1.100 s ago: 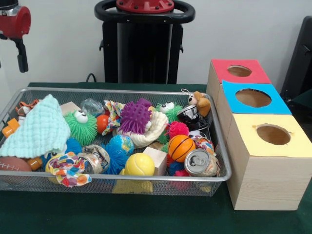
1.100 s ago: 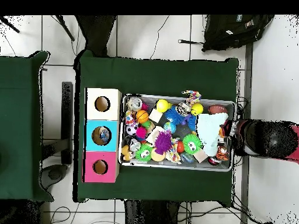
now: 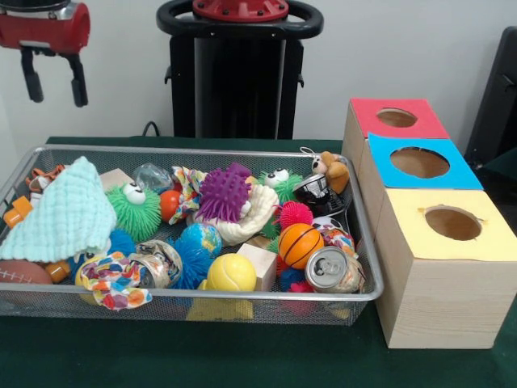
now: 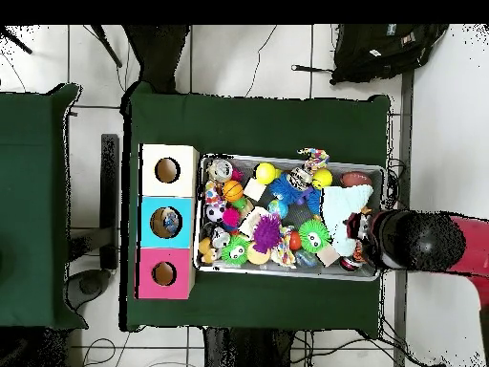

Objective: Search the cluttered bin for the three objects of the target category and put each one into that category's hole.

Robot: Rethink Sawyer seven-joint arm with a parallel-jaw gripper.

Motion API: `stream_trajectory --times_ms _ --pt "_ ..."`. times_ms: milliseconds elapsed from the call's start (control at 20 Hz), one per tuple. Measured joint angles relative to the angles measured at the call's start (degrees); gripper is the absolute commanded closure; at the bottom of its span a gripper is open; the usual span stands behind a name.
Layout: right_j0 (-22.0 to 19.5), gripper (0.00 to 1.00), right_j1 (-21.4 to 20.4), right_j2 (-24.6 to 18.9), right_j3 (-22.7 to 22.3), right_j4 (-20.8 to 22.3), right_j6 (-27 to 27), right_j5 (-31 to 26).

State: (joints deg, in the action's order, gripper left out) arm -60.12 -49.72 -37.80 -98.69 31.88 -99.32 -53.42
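Observation:
The silver wire-mesh bin (image 3: 202, 151) is packed with toys; it also shows in the overhead view (image 4: 287, 270). One clear creased plastic bottle (image 3: 153, 176) lies near the back, partly hidden behind a green puffer toy (image 3: 133, 210). I see no other clear bottles; the clutter may hide them. The round hole in the blue panel (image 3: 419, 162) is the middle one of the wooden box; it also shows in the overhead view (image 4: 166, 222). My gripper (image 3: 56, 97) hangs open and empty, high above the bin's left end.
The red-panelled hole (image 3: 396, 118) and the yellow-panelled hole (image 3: 452, 223) flank the blue one. In the bin lie a pale green cloth (image 3: 52, 214), a purple spiky ball (image 3: 224, 194), a basketball (image 3: 300, 244), a yellow ball (image 3: 232, 272) and a metal can (image 3: 333, 269).

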Motion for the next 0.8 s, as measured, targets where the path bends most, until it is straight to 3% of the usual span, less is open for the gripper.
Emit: stream_trajectory --times_ms 800 --pt "2.5 0.00 0.1 0.5 -8.2 0.2 0.0 9.7"
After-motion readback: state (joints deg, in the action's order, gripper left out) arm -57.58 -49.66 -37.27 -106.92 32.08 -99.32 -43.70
